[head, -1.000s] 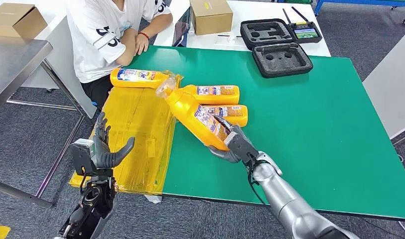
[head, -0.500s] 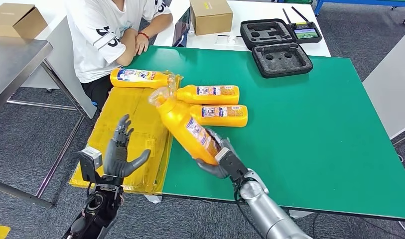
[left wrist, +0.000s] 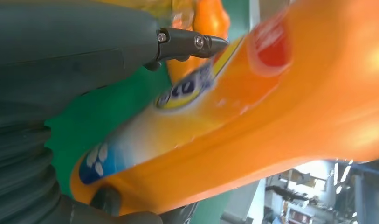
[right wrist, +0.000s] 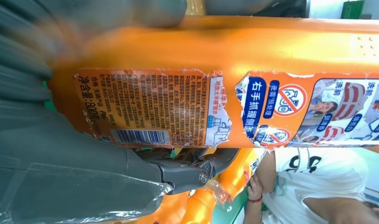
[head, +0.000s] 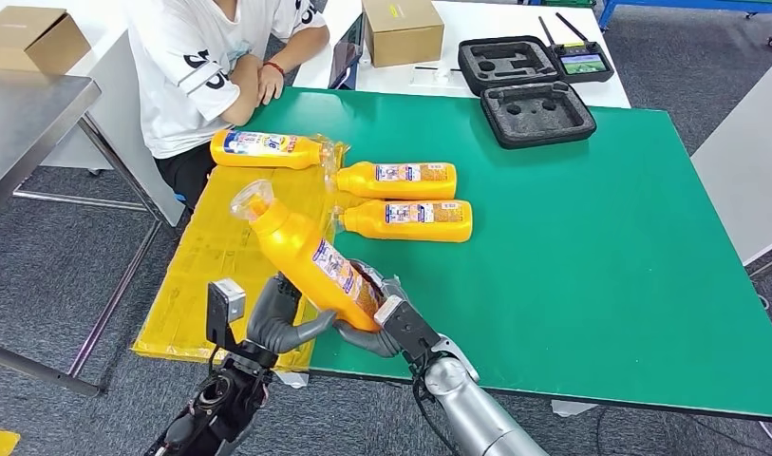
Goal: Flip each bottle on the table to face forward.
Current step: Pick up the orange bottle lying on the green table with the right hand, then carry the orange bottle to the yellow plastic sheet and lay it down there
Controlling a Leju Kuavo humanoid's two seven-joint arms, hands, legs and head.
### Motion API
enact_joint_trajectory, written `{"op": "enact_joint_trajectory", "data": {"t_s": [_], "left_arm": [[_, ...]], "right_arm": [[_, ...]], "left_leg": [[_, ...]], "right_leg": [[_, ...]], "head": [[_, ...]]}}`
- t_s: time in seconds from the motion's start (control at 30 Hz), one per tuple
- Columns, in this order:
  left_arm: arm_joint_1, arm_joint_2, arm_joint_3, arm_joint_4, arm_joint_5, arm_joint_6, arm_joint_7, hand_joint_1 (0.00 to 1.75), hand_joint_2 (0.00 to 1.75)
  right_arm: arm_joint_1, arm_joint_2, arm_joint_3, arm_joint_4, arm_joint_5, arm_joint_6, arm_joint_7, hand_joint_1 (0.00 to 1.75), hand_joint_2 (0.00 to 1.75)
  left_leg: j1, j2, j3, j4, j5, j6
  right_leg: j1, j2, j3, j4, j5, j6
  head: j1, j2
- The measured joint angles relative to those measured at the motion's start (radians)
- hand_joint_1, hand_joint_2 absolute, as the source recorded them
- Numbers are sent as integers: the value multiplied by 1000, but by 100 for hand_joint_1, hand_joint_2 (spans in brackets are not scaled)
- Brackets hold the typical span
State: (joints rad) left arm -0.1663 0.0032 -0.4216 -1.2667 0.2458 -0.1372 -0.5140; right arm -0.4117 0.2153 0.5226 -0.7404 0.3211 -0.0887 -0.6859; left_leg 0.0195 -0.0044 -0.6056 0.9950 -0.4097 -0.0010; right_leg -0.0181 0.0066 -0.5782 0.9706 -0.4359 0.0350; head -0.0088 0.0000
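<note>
While the right hand grips the bottle's base, the left hand nears its underside; its neck slants away over the yellow sheet.

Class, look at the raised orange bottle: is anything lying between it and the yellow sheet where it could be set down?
Nothing visible does. The raised bottle, held by the right hand with the left hand near its base, hangs over bare yellow sheet; the three other bottles lie farther back.
</note>
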Motion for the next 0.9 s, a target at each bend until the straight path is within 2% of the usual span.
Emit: {"op": "enact_joint_trajectory", "data": {"t_s": [0.2,0.47,0.87,0.9], "left_arm": [[-33,-11,-27,49,82,-42,27,0,175],[-74,-12,-25,91,280,-177,82,0,175],[-95,5,-10,102,290,-166,69,0,175],[-95,6,-10,104,274,-156,62,12,175]], "right_arm": [[0,4,8,0,9,0,8,175,175],[-7,0,14,17,56,-7,26,175,175],[-24,-1,19,61,110,10,25,175,175],[-25,-1,19,65,113,12,25,175,175]], "left_leg": [[0,0,0,0,0,0],[0,0,0,0,0,0],[0,0,0,0,0,0],[0,0,0,0,0,0]], "right_leg": [[0,0,0,0,0,0],[0,0,0,0,0,0],[0,0,0,0,0,0],[0,0,0,0,0,0]], "head": [[0,0],[0,0],[0,0],[0,0]]}}
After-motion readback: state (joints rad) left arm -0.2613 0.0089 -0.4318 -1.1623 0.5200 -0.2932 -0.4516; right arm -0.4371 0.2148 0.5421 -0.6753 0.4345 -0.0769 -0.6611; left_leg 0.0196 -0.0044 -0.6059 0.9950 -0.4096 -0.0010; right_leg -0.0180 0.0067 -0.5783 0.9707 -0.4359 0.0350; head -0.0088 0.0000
